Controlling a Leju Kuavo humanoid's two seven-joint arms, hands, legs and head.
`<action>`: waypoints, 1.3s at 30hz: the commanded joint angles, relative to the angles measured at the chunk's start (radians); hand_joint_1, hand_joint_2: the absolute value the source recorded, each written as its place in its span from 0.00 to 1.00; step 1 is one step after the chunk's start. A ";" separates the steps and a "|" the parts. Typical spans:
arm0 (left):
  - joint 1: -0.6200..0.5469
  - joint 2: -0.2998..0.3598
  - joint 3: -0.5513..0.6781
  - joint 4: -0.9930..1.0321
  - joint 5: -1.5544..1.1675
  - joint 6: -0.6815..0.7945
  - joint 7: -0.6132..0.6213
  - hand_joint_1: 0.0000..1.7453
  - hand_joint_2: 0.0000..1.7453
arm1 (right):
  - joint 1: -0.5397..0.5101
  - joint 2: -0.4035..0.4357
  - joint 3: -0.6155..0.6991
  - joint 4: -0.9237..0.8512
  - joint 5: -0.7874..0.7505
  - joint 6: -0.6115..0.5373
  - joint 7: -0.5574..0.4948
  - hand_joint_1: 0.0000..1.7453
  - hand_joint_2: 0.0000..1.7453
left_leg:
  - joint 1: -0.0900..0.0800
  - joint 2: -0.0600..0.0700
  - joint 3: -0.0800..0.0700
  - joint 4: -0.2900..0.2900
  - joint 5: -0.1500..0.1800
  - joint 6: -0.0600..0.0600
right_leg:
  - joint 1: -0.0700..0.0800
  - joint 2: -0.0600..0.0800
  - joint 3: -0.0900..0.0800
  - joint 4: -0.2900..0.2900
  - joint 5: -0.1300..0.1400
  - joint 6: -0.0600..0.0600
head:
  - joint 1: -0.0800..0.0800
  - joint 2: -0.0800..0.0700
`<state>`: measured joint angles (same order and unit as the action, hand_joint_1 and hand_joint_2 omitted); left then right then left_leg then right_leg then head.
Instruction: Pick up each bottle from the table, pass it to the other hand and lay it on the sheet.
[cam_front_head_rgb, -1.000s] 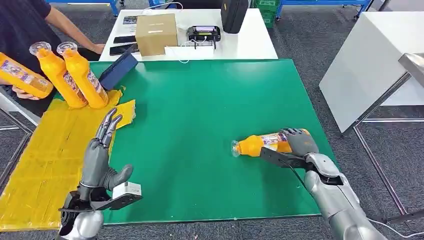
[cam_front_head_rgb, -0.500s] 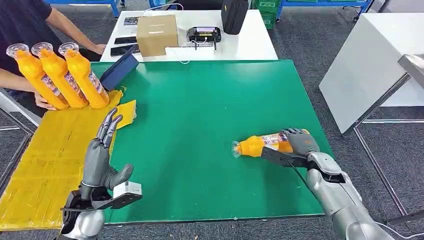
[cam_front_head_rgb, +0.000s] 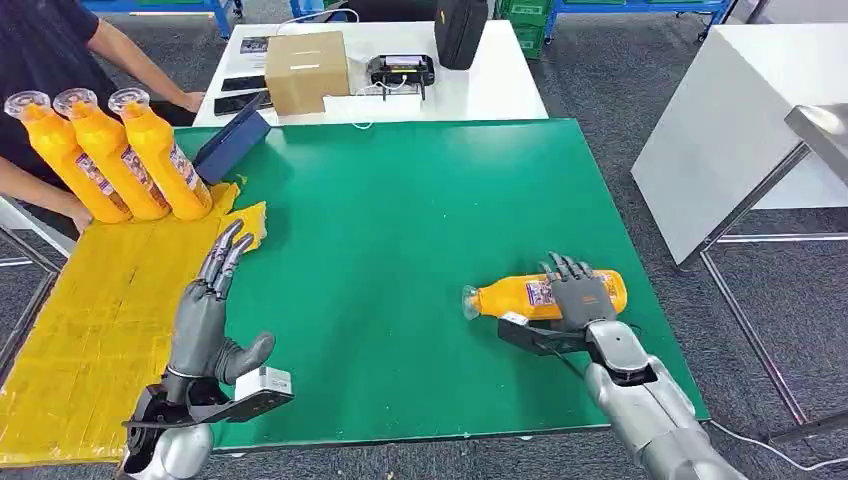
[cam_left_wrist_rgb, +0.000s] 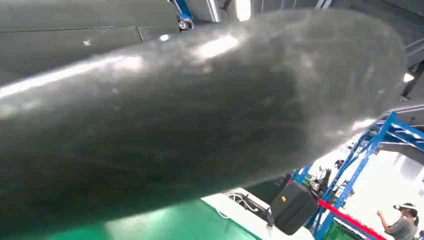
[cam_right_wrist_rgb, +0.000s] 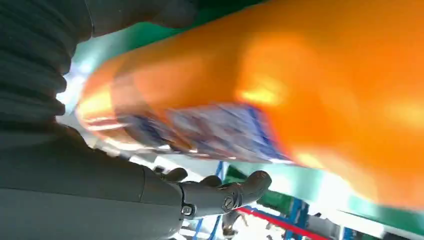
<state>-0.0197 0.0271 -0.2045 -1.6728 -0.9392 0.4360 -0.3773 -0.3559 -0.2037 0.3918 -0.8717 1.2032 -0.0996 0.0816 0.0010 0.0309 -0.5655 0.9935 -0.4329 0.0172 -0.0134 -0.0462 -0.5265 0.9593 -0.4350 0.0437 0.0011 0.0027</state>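
Note:
An orange bottle (cam_front_head_rgb: 520, 297) (cam_right_wrist_rgb: 310, 85) with a blue label lies on its side on the green mat (cam_front_head_rgb: 400, 220), near the front right, cap pointing left. My right hand (cam_front_head_rgb: 577, 293) (cam_right_wrist_rgb: 75, 170) is open over the label, fingers over the top and thumb on the near side. My left hand (cam_front_head_rgb: 205, 320) (cam_left_wrist_rgb: 200, 110) stands open and upright at the front left, fingers close together, by the edge of the yellow sheet (cam_front_head_rgb: 90, 320). Three more orange bottles (cam_front_head_rgb: 120, 155) stand side by side at the sheet's far end, where a person's hand (cam_front_head_rgb: 78, 214) steadies them.
A person (cam_front_head_rgb: 50, 50) stands at the far left. A blue case (cam_front_head_rgb: 232, 142) leans at the mat's back left corner. Behind the mat, a white table (cam_front_head_rgb: 500, 90) carries a cardboard box (cam_front_head_rgb: 307, 68), phones, a black device (cam_front_head_rgb: 403, 69) and a black bag (cam_front_head_rgb: 460, 28). Another white table (cam_front_head_rgb: 740, 120) stands at the right.
The person has set a third bottle beside the other two on the sheet. My right hand has slid from the lying bottle's base to its label. The left hand has barely moved.

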 joint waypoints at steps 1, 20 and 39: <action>-0.018 -0.006 -0.008 0.019 0.004 -0.008 0.003 0.00 0.00 | 0.085 0.004 0.005 0.002 -0.032 0.060 -0.035 0.12 1.00 | 0.001 -0.009 -0.003 -0.001 0.002 -0.001 | 0.001 -0.002 -0.004 -0.001 0.000 -0.002 | 0.000 0.000; -0.019 -0.001 -0.009 0.031 0.024 0.008 -0.013 0.00 0.00 | 0.131 -0.054 -0.049 -0.039 -0.100 0.085 -0.075 1.00 1.00 | 0.001 -0.011 -0.004 -0.001 0.002 -0.001 | 0.001 -0.002 -0.009 -0.002 0.000 -0.002 | 0.000 0.000; -0.027 0.001 -0.014 0.042 0.044 0.015 -0.028 0.00 0.00 | 0.175 -0.069 -0.100 -0.037 -0.142 0.119 -0.086 1.00 1.00 | 0.001 -0.014 -0.004 -0.001 0.002 -0.001 | 0.001 -0.005 -0.007 -0.005 0.000 -0.002 | 0.000 0.000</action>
<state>-0.0207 0.0275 -0.2053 -1.6758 -0.9010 0.4551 -0.4044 -0.2477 -0.2907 0.3151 -0.9758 1.0884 -0.0183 -0.0012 0.0003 0.0244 -0.5665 0.9935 -0.4327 0.0177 -0.0140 -0.0499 -0.5330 0.9563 -0.4354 0.0439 0.0015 0.0027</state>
